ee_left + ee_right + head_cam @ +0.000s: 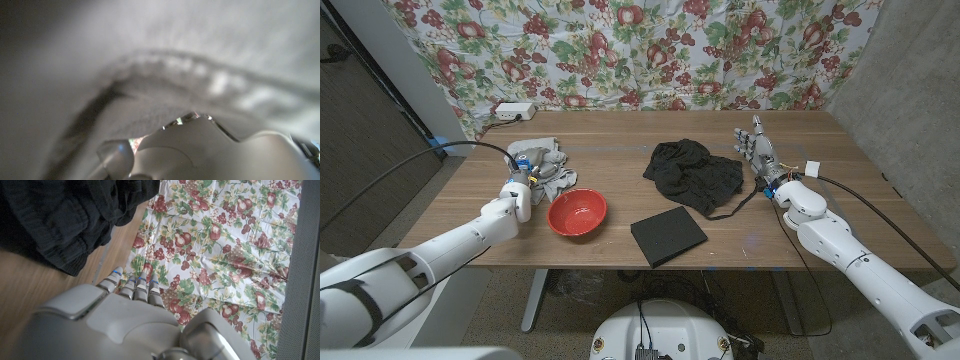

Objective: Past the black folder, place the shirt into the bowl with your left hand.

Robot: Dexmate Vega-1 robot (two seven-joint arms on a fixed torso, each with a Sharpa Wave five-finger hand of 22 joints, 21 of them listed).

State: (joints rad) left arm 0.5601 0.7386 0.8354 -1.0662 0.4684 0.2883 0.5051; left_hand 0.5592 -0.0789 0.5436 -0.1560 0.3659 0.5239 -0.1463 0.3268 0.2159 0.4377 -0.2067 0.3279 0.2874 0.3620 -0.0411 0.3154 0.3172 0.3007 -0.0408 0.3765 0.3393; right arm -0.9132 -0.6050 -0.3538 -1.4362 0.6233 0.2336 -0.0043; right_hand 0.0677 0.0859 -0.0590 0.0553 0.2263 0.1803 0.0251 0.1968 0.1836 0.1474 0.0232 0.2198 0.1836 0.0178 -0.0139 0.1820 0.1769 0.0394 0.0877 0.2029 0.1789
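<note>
No brand, label or writing can be read anywhere in these pictures. Your shirt (pixel 548 170) is a light grey, crumpled heap on the desk (pixel 620 135) at the robot's left, just behind the red bowl (pixel 577 212) and not in it. Your left hand (pixel 519 190) is at the near edge of that heap, fingers on or in the cloth; in the left wrist view, soft grey fabric (pixel 200 75) with a stitched seam lies close over the hand (pixel 210 150) (the picture is badly blurred, so I cannot tell whether the fingers have closed on it). The black folder (pixel 667 236) lies flat near the desk's front edge, just right of the bowl and apart from it. Behind the folder sits a rumpled black garment (pixel 695 173). Your right hand (pixel 762 158) stands just beside that garment's right edge, fingers straight, close together and holding nothing, as the right wrist view shows too (pixel 130 325).
</note>
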